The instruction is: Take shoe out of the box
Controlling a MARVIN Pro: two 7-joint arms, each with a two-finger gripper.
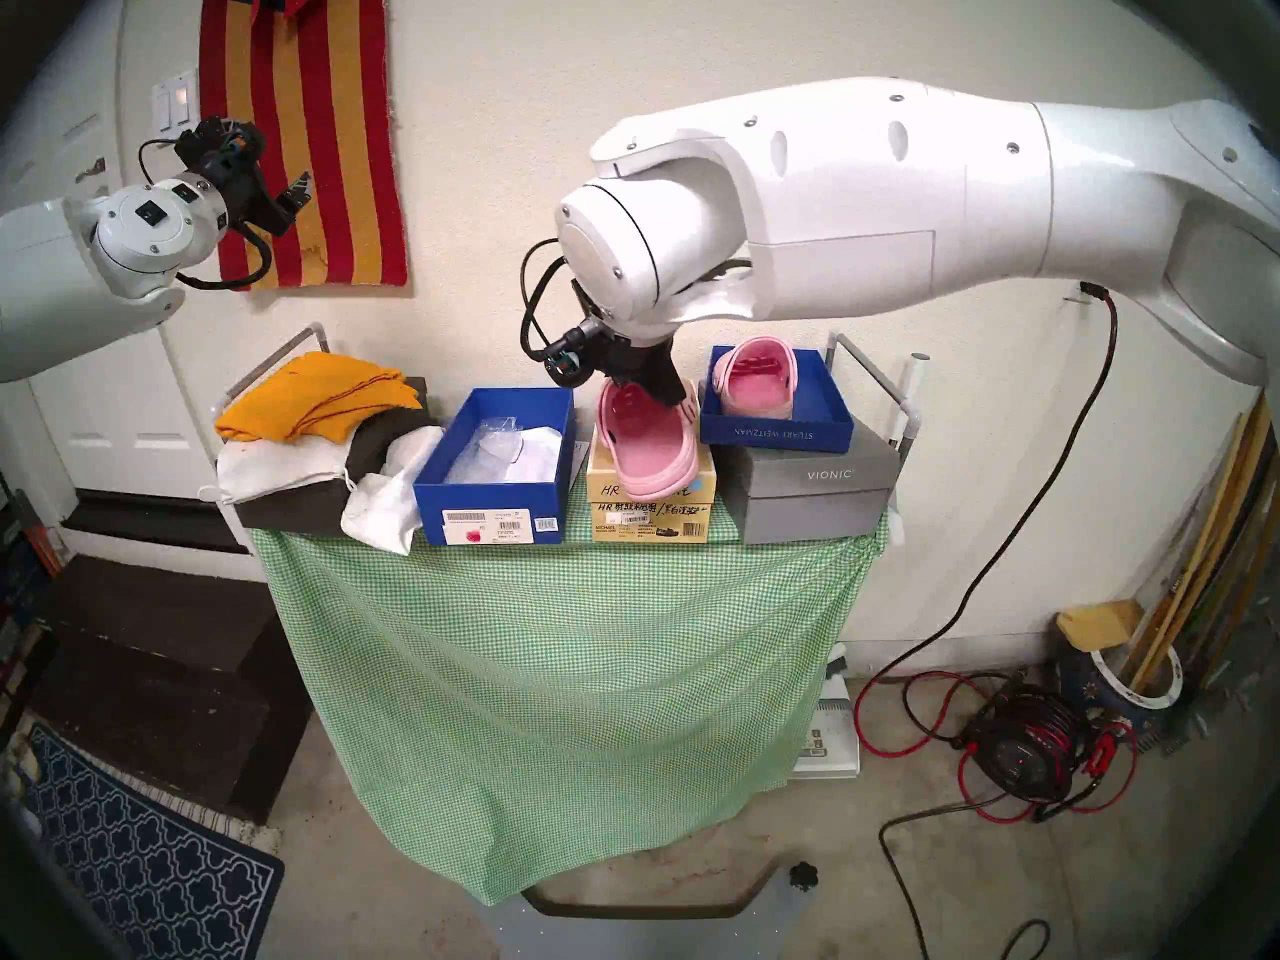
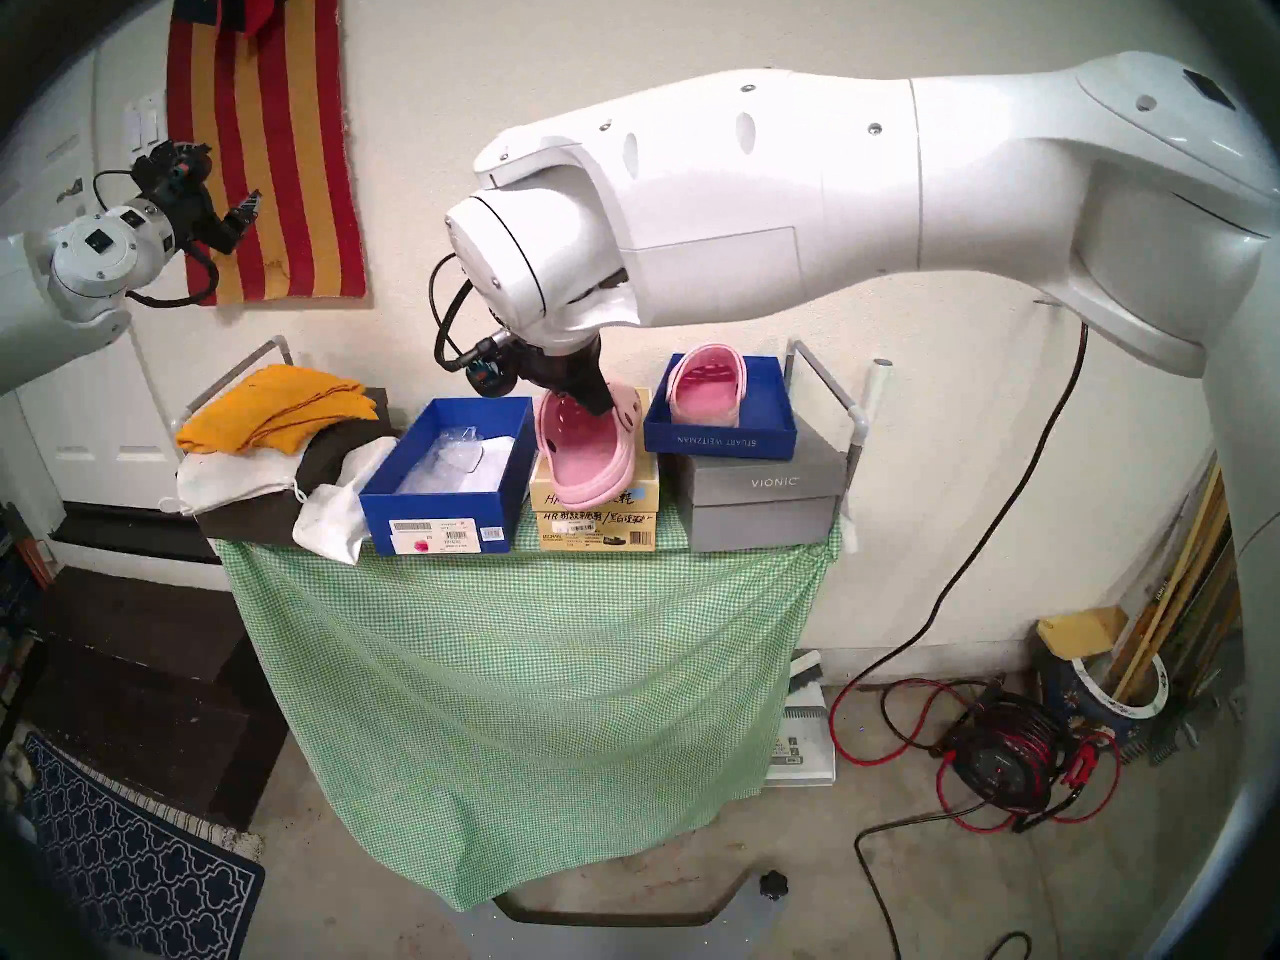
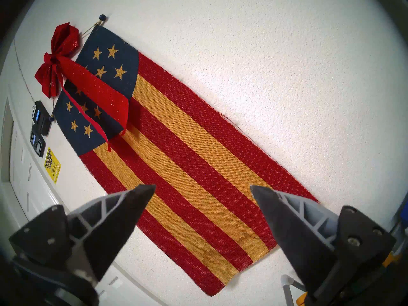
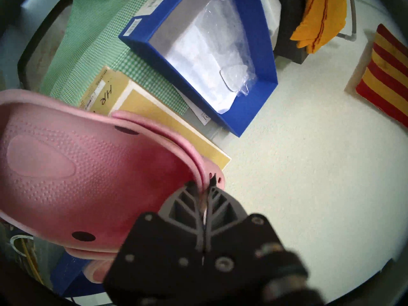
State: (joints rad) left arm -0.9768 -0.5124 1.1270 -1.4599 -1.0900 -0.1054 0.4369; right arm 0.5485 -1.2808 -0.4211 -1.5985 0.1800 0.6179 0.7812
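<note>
Right arm reaches across, wrist angled downward, right gripper [image 4: 202, 184] with fingers pinched tight together. Left arm is raised off to the side, left gripper [image 3: 203, 189] tilted slightly upward, fingers spread wide.

Glossy white shells on both arms, right arm [image 1: 866, 196] dotted with small silver screws; black cables [image 1: 537, 307] loop at each wrist, and the grippers show black with grey ribbed fingers [image 3: 123, 210].
</note>
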